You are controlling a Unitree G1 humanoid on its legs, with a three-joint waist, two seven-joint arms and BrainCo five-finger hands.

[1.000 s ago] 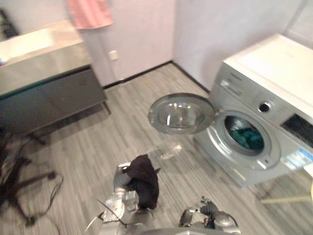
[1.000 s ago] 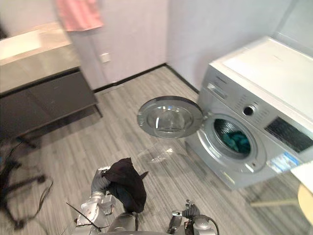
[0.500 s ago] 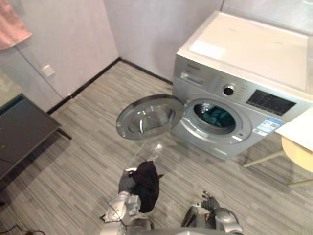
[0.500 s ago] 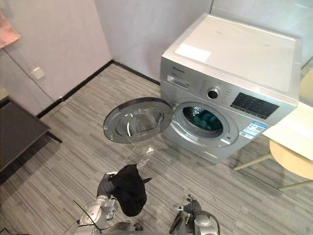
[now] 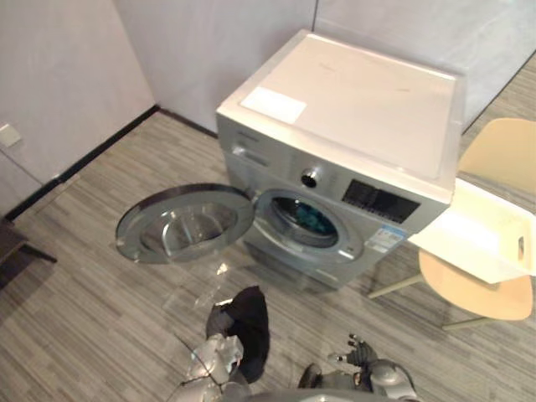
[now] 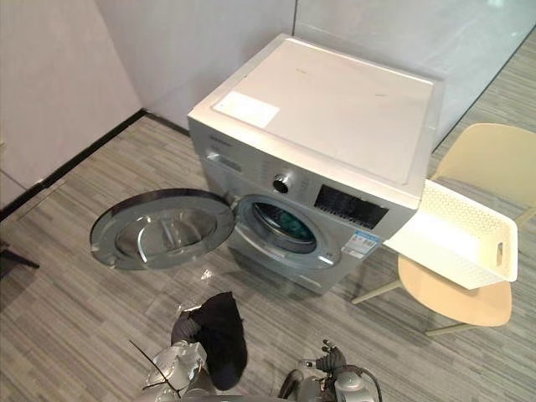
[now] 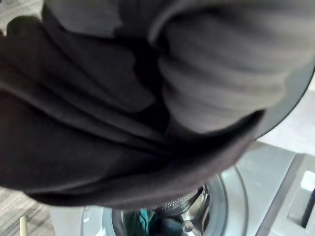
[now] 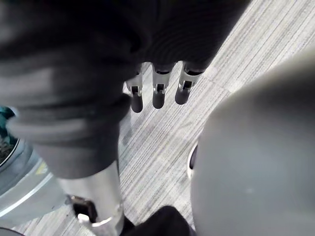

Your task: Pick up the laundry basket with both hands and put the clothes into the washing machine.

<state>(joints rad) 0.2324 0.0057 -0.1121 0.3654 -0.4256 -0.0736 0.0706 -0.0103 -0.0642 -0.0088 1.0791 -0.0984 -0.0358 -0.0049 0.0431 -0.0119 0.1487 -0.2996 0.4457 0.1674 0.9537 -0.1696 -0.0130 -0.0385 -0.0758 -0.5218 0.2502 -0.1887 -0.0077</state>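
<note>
A dark garment [image 5: 249,328] hangs from my left hand [image 5: 220,322], which is shut on it low in front of the washing machine [image 5: 352,126]. In the left wrist view the dark garment [image 7: 83,147] covers most of the hand. The machine's round door [image 5: 184,223] stands swung open to the left. Teal clothes lie inside the drum [image 5: 306,220]. My right hand [image 5: 362,358] hangs low on the right, and its fingers [image 8: 158,93] are straight and hold nothing. A white laundry basket [image 6: 456,236] rests tilted on a chair to the right of the machine.
A beige chair [image 6: 469,289] stands right of the machine, under the basket. Grey walls with a dark skirting [image 5: 92,146] run behind and to the left. Striped grey floor [image 5: 75,318] lies open in front of the door.
The camera has swung right: the counter and pink towel have left the picture, and the machine sits in the centre with chair and basket beside it. My left hand still holds the dark garment.
</note>
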